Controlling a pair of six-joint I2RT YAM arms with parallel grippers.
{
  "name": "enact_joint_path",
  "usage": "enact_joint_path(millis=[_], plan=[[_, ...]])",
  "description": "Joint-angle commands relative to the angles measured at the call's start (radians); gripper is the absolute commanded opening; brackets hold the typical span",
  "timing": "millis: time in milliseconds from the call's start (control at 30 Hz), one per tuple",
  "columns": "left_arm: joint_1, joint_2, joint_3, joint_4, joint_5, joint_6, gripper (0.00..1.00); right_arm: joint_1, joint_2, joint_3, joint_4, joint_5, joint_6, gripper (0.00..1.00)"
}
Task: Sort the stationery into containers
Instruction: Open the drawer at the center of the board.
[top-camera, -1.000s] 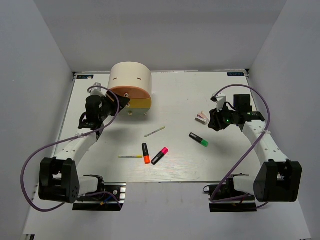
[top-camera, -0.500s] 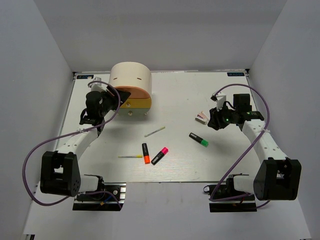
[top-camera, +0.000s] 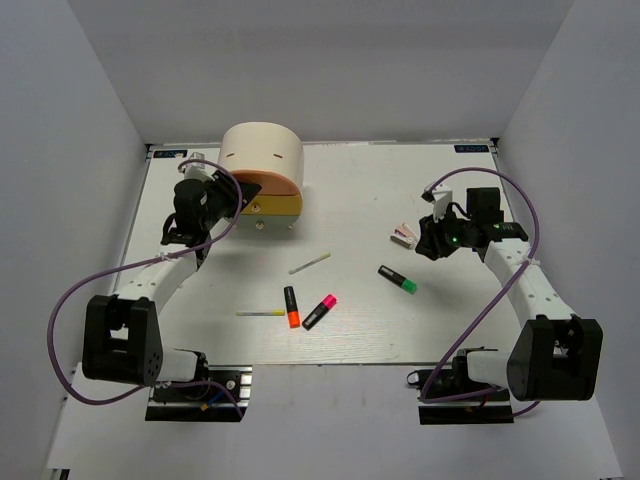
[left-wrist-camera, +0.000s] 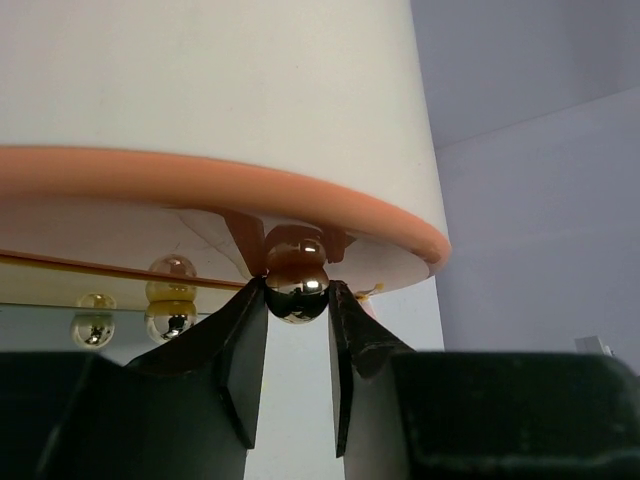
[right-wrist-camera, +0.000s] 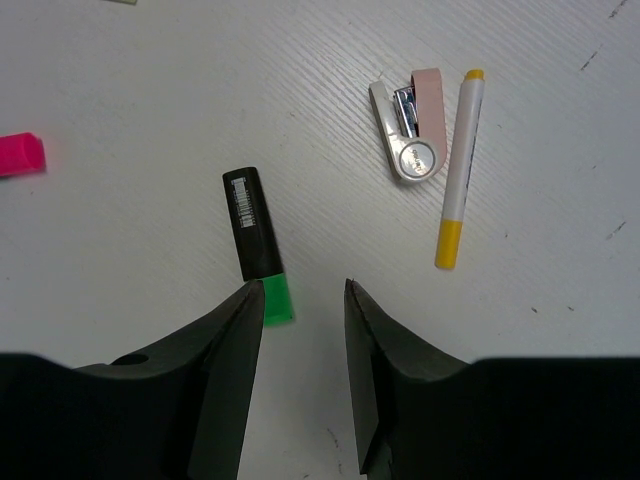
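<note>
**Left pincer on orange drawer knob; stationery loose on table**

Orange drawer (top-camera: 262, 186) sits above yellow drawer (top-camera: 281, 207) in the cream half-cylinder cabinet (top-camera: 262, 152), at 11 o'clock on the table (top-camera: 450, 320). Left gripper (left-wrist-camera: 297, 292) is clamped on the orange drawer's brass knob (left-wrist-camera: 296, 278), a finger touching each side.

Mid-table: orange-capped highlighter (top-camera: 291, 306), pink-capped highlighter (top-camera: 320, 311) just beside it, pale pen (top-camera: 310, 263) at their 12 o'clock.

Toward 3 o'clock: green-capped highlighter (right-wrist-camera: 256, 255), mini stapler (right-wrist-camera: 414, 135), yellow-tipped pen (right-wrist-camera: 458, 165) alongside the stapler.

Right gripper (right-wrist-camera: 303, 295) hangs over the green cap, fingers apart, holding nothing.
</note>
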Motion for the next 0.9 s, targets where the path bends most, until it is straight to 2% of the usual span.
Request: enact_joint_path(millis=[0, 67, 233, 333, 667, 867], plan=[[0.006, -0.008, 0.042, 0.021, -0.016, 0.0, 0.3, -0.003, -0.01, 0.011, 0.021, -0.018, 0.013, 0.44], [0.006, -0.008, 0.042, 0.021, -0.016, 0.0, 0.23, 0.0, -0.01, 0.011, 0.019, -0.018, 0.012, 0.44], [0.006, -0.047, 0.009, 0.021, 0.005, 0.0, 0.15, -0.002, -0.01, 0.013, 0.021, -0.018, 0.006, 0.44], [-0.004, -0.092, -0.035, 0.01, 0.018, 0.009, 0.14, -0.002, -0.008, 0.011, 0.015, -0.02, 0.004, 0.48], [-0.004, -0.262, -0.159, -0.091, 0.027, 0.028, 0.14, -0.002, 0.003, 0.02, 0.016, -0.036, 0.004, 0.5], [-0.004, -0.308, -0.188, -0.137, 0.027, 0.037, 0.14, 0.001, 0.015, 0.026, 0.01, -0.04, 0.001, 0.56]])
